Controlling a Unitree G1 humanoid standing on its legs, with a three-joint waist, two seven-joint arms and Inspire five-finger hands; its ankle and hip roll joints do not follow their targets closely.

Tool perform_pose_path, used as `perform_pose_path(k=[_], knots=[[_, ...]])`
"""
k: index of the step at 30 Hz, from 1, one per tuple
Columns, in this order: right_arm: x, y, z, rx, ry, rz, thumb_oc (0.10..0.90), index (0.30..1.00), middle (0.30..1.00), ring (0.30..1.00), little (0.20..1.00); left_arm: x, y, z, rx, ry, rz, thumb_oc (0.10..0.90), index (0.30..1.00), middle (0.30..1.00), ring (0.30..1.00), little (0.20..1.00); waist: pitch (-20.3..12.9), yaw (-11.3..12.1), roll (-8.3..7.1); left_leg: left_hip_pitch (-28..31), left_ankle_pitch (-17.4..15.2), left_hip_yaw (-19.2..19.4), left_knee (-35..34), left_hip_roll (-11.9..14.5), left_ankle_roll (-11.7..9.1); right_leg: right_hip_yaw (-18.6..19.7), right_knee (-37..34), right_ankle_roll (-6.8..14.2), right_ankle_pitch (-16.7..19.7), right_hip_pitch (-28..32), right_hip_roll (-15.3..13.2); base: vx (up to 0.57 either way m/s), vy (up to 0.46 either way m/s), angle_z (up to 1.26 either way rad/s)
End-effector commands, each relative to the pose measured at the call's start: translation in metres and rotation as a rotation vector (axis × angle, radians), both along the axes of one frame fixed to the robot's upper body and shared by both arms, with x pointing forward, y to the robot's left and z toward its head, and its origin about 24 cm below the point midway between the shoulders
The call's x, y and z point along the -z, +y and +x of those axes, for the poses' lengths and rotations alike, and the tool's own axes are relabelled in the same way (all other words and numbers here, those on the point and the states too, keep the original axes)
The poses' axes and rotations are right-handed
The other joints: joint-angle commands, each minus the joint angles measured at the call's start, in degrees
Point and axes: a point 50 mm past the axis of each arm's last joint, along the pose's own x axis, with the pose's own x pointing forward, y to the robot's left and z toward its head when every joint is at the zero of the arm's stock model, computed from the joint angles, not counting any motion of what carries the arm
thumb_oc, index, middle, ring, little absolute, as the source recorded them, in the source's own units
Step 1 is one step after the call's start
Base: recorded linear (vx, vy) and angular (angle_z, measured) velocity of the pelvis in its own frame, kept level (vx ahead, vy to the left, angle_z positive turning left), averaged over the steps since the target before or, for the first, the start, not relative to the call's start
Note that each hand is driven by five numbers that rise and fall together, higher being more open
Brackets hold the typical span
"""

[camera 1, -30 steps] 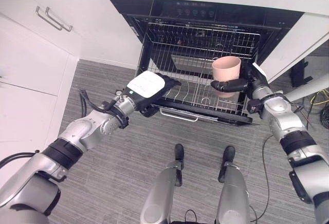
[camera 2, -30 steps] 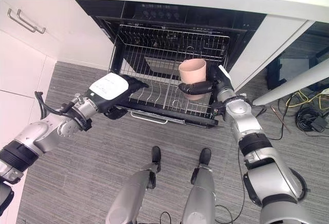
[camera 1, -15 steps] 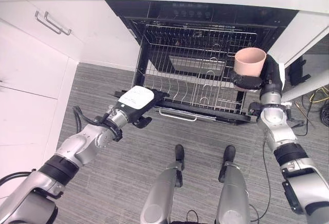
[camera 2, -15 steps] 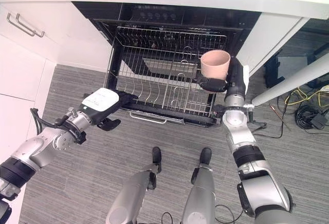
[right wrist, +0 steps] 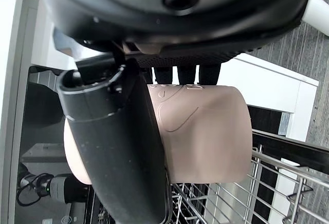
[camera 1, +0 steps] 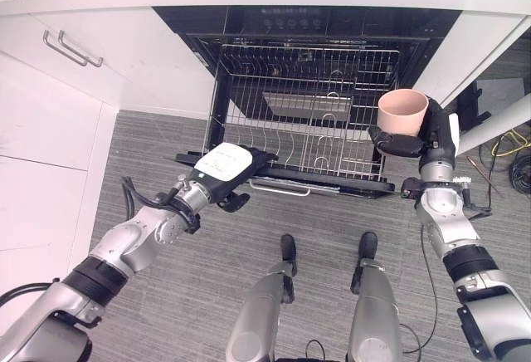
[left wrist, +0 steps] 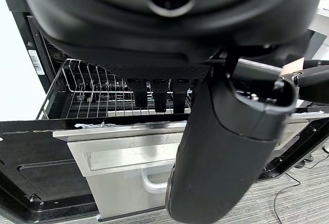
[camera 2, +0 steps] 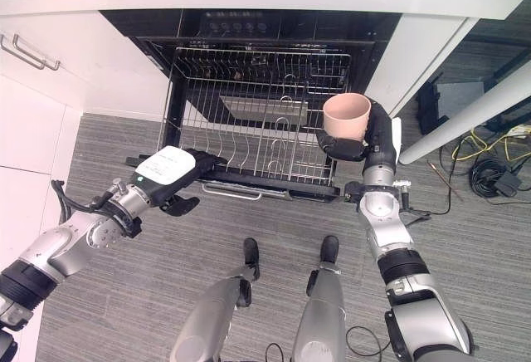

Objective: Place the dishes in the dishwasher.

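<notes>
A pale pink cup [camera 1: 402,111] stands upright in my right hand [camera 1: 416,143], whose thumb and fingers curl round its side; the right wrist view shows the cup [right wrist: 205,131] pinned by the thumb. It hangs beside the right front corner of the pulled-out wire rack [camera 1: 307,121] of the open dishwasher. The rack looks bare of dishes. My left hand [camera 1: 228,167] hovers open and holding nothing at the left front edge of the lowered door [camera 1: 332,184]. In the left wrist view its fingers [left wrist: 153,91] point at the rack [left wrist: 82,88].
White cabinets with bar handles [camera 1: 73,48] stand to the left of the dishwasher, a white panel [camera 1: 473,42] to its right. Cables [camera 1: 521,163] lie on the grey floor at the far right, beside a slanting white bar [camera 1: 502,121].
My right hand carried the cup from above the rack's right part out to its right front corner. My left hand drew back from the rack to the door's edge. The camera shifted.
</notes>
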Motion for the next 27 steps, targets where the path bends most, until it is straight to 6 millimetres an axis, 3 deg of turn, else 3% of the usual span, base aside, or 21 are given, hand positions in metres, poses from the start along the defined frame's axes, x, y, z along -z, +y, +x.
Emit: perform_pose_path(k=[1,8,11,17,27], knots=[[-0.056,0.013,-0.001,-0.106,-0.236,-0.085,0.400,0.300,0.300,0.300,0.300,-0.052,-0.001,0.003,0.015,-0.210,-0.116,0.800,0.900,0.900,0.900,0.900,-0.6,-0.4,2.48,-1.3,-6.8,2.5,6.9,1.9,-1.8,1.3,-3.0,4.1,0.4,3.1,-0.1,0.00,0.000,0.00],[-0.085,0.044,-0.006,-0.234,-0.385,-0.309,0.400,0.300,0.300,0.300,0.300,-0.051,-0.003,0.005,0.021,-0.197,-0.103,0.800,0.900,0.900,0.900,0.900,-0.6,-0.1,2.58,-1.5,-6.4,2.4,6.9,1.8,-1.7,1.0,-3.0,4.1,0.8,2.9,-0.4,0.00,0.000,0.00],[-0.097,0.058,-0.010,-0.295,-0.430,-0.325,0.400,0.300,0.300,0.300,0.300,-0.049,-0.004,0.005,0.026,-0.204,-0.112,0.800,0.900,0.900,0.900,0.900,-0.6,-0.1,2.34,-1.6,-6.3,2.2,6.9,1.8,-1.7,0.9,-3.0,4.1,0.9,2.7,-0.3,0.00,0.000,0.00],[-0.096,0.065,-0.009,-0.302,-0.399,-0.300,0.400,0.300,0.300,0.300,0.300,-0.045,-0.005,0.006,0.018,-0.213,-0.116,0.800,0.900,0.900,0.900,0.900,-0.6,-0.2,2.44,-1.9,-6.2,2.2,6.9,1.8,-1.8,1.0,-3.0,4.1,0.9,2.2,-0.2,0.00,0.000,0.00],[-0.075,0.053,0.001,-0.204,-0.294,-0.263,0.400,0.300,0.300,0.300,0.300,-0.039,-0.006,0.005,0.016,-0.221,-0.147,0.800,0.900,0.900,0.900,0.900,-0.6,0.0,3.82,-1.8,-6.1,2.4,6.9,1.7,-1.8,0.8,-3.0,4.1,1.0,2.3,-0.8,0.01,0.029,0.00]])
